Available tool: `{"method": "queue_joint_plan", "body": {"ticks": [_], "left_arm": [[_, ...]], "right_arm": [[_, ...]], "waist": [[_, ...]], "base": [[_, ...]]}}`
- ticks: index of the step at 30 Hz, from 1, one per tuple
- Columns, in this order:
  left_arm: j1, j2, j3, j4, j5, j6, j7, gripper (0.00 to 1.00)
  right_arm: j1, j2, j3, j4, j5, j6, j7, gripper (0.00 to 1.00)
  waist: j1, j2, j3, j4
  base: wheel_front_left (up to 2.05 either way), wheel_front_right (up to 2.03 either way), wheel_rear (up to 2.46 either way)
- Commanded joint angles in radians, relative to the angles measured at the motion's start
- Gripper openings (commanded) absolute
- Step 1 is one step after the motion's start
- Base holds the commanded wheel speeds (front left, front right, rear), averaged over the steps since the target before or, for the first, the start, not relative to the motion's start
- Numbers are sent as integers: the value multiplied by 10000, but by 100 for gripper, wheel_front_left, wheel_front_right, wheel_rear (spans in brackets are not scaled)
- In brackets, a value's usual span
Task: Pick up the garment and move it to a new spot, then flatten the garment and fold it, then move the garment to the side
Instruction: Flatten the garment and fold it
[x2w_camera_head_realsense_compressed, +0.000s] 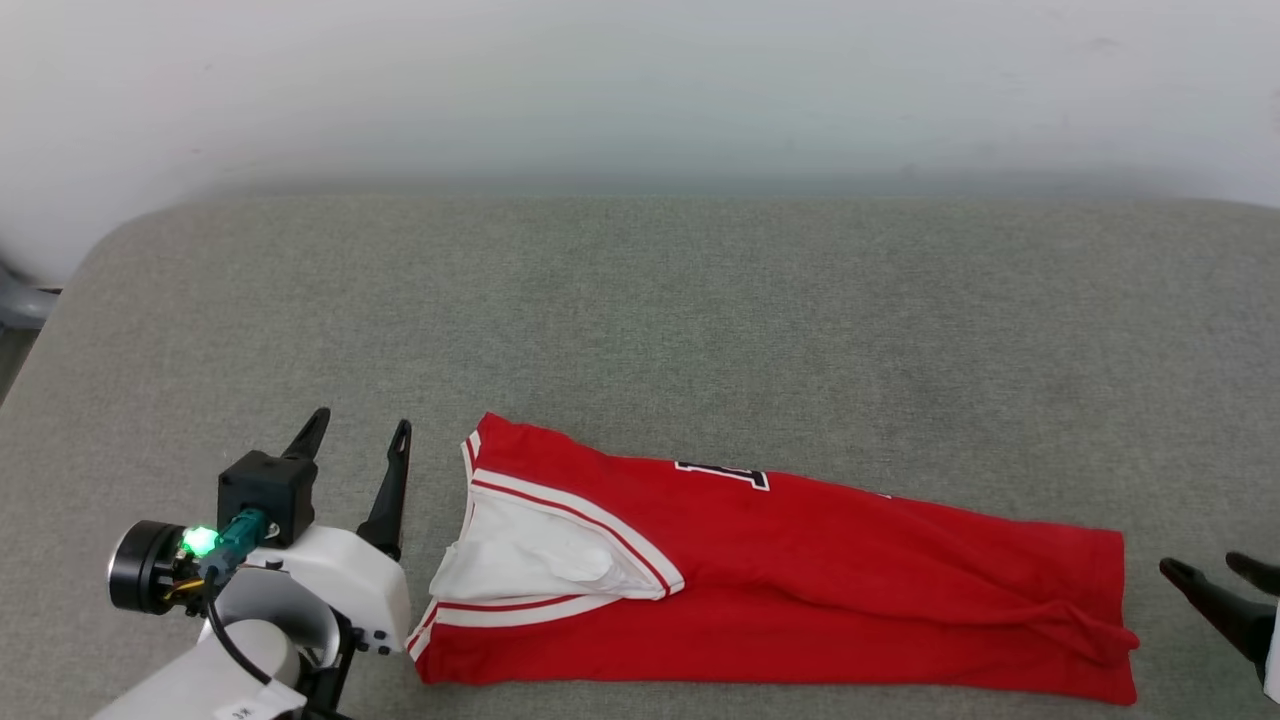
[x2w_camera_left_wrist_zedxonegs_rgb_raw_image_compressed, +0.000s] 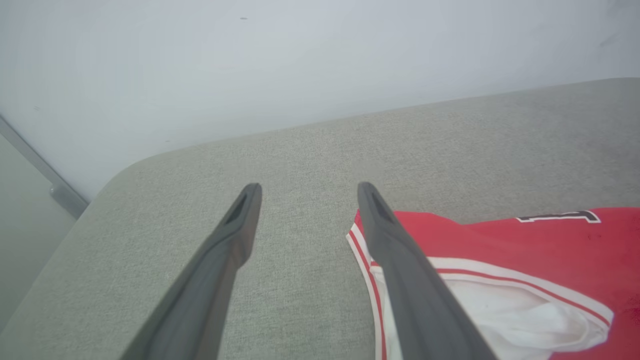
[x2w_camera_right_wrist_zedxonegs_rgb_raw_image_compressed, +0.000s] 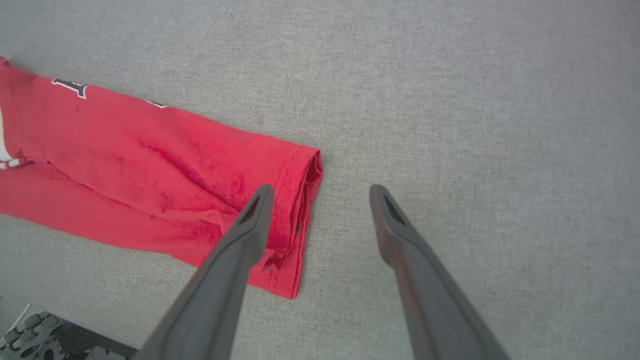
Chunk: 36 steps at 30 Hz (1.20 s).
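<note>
The garment (x2w_camera_head_realsense_compressed: 780, 580) is a red jersey folded lengthwise into a long band, lying across the near part of the grey cushion. Its white panel with striped trim lies on top at the left end. My left gripper (x2w_camera_head_realsense_compressed: 360, 430) stands open just left of that end, holding nothing. In the left wrist view the garment (x2w_camera_left_wrist_zedxonegs_rgb_raw_image_compressed: 525, 260) lies to the right of the open left gripper (x2w_camera_left_wrist_zedxonegs_rgb_raw_image_compressed: 307, 192). My right gripper (x2w_camera_head_realsense_compressed: 1215, 570) is open at the far right edge, just beyond the hem. In the right wrist view the hem of the garment (x2w_camera_right_wrist_zedxonegs_rgb_raw_image_compressed: 150, 170) lies under the left finger of the right gripper (x2w_camera_right_wrist_zedxonegs_rgb_raw_image_compressed: 320, 195).
The grey fabric cushion (x2w_camera_head_realsense_compressed: 700, 320) stretches wide behind the garment up to a white wall (x2w_camera_head_realsense_compressed: 640, 90). Its rounded left corner drops off near a grey fitting (x2w_camera_head_realsense_compressed: 20, 300). A dark perforated part (x2w_camera_right_wrist_zedxonegs_rgb_raw_image_compressed: 45, 340) shows below the cushion's front edge.
</note>
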Motion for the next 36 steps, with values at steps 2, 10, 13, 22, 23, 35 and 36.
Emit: {"method": "queue_joint_plan", "body": {"ticks": [2,10,13,22,23,35,36], "left_arm": [[479,-204,463,-185,452,163,-64,100],[1937,-1275,2723,-722,2451,245,-59,100],[2364,-1779,3518,-846,3155,105,-60,100],[3698,-3460,5710,-1015,4938,-481,-59,100],[3823,-3662,5952,-1013,5120,-541,-61,100],[4590,-5066,7511,-1042,7366,-1854,-60,100],[4605,-5160,7544,-991,7483,-1963,-60,100]], "right_arm": [[-4,-15,-37,144,183,-8,362,100],[-504,418,117,1092,383,-8,1249,100],[-670,625,298,1446,335,-8,1249,100],[-979,1278,1124,2268,427,-7,733,100],[-1016,1358,1247,2341,449,-7,646,100],[-1198,1610,2424,3361,673,7,-384,0],[-1218,1572,2451,3476,677,7,-519,0]], "waist": [[1,-1,60,82],[1,-1,357,387],[1,-1,483,523],[1,-1,706,685],[1,-1,718,691],[1,-1,612,739],[1,-1,602,736]], "base": [[0,0,0],[0,0,0],[0,0,0],[0,0,0],[0,0,0],[0,0,0],[0,0,0]]}}
